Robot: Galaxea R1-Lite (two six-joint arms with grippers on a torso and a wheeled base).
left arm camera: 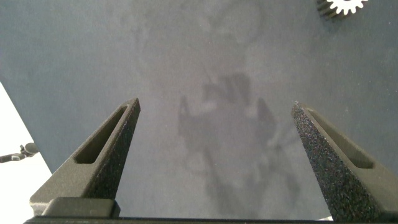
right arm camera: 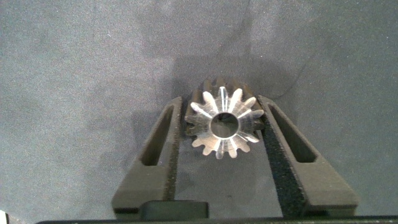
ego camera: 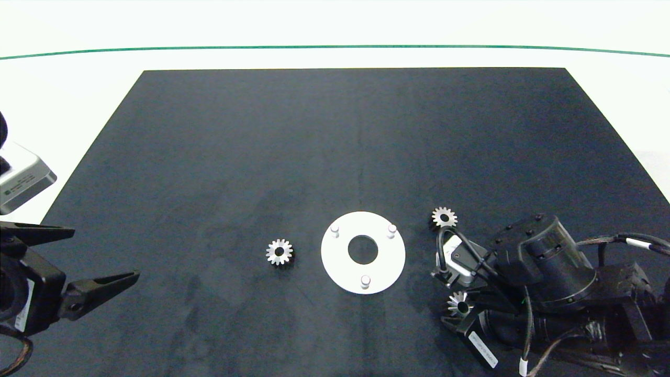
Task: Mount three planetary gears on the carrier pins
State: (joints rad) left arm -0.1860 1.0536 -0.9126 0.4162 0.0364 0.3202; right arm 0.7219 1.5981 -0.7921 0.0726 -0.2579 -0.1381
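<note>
The white round disc (ego camera: pixel 387 264) lies on the dark mat, and its three carrier pins (ego camera: pixel 335 229) (ego camera: pixel 391 229) (ego camera: pixel 365 281) are all bare. One silver planetary gear (ego camera: pixel 279 252) rests on the mat left of the disc, and a second (ego camera: pixel 444 217) lies to its right. My right gripper (ego camera: pixel 456 309) holds a third gear (right arm camera: pixel 224 121) low over the mat at the disc's front right, its fingers (right arm camera: pixel 277 146) pressed against the teeth. My left gripper (ego camera: pixel 104 251) is open at the left edge with nothing between its fingers (left arm camera: pixel 112 143). The left gear (left arm camera: pixel 342 6) shows at the edge of the left wrist view.
The dark mat (ego camera: pixel 314 146) covers most of the white table. A green line (ego camera: pixel 335 47) runs along the far side. The right arm's body (ego camera: pixel 544 262) sits close to the gear lying right of the disc.
</note>
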